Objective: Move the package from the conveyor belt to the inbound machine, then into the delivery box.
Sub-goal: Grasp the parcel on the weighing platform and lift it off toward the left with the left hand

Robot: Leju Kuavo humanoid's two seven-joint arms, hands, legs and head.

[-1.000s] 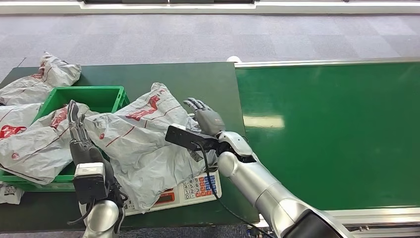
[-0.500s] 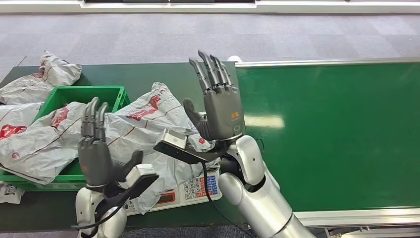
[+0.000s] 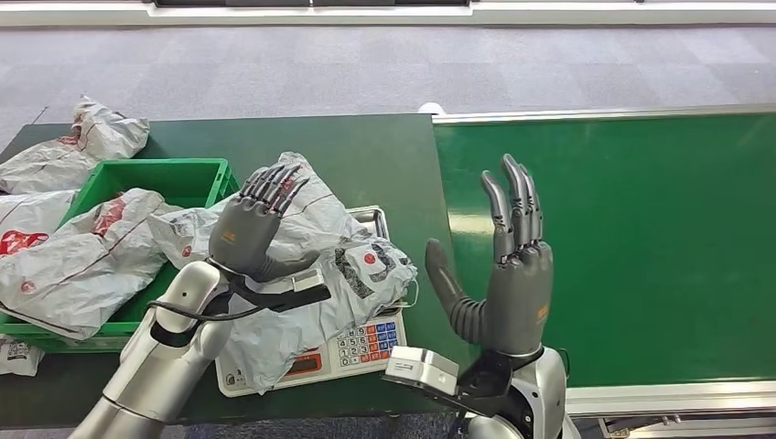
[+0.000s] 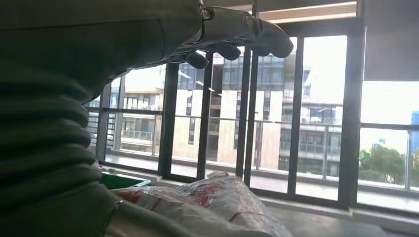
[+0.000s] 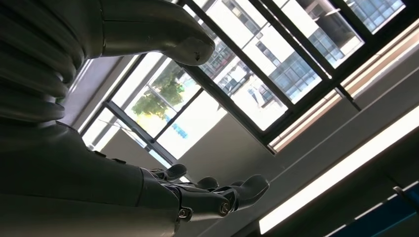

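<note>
A crumpled grey package (image 3: 311, 265) with red print lies across the scale (image 3: 361, 346), the inbound machine, on the dark green table. My left hand (image 3: 252, 224) is raised above the package's left part, fingers spread, holding nothing. My right hand (image 3: 508, 274) stands upright over the conveyor belt's (image 3: 631, 238) near left edge, palm facing forward, fingers straight and apart, empty. The green delivery box (image 3: 178, 178) sits to the left with other grey packages (image 3: 73, 265) draped over it. In the left wrist view the package (image 4: 217, 197) lies below my left hand (image 4: 232, 29).
More grey packages (image 3: 87, 137) lie at the table's far left. The scale's keypad (image 3: 371, 340) and metal pan corner (image 3: 371, 215) show beside the package. The belt is bare. Grey carpet lies beyond the table.
My right hand has pulled back from the package toward the belt and lifted upright. My left hand has lowered and swung right, over the package. The package now rests free on the scale.
</note>
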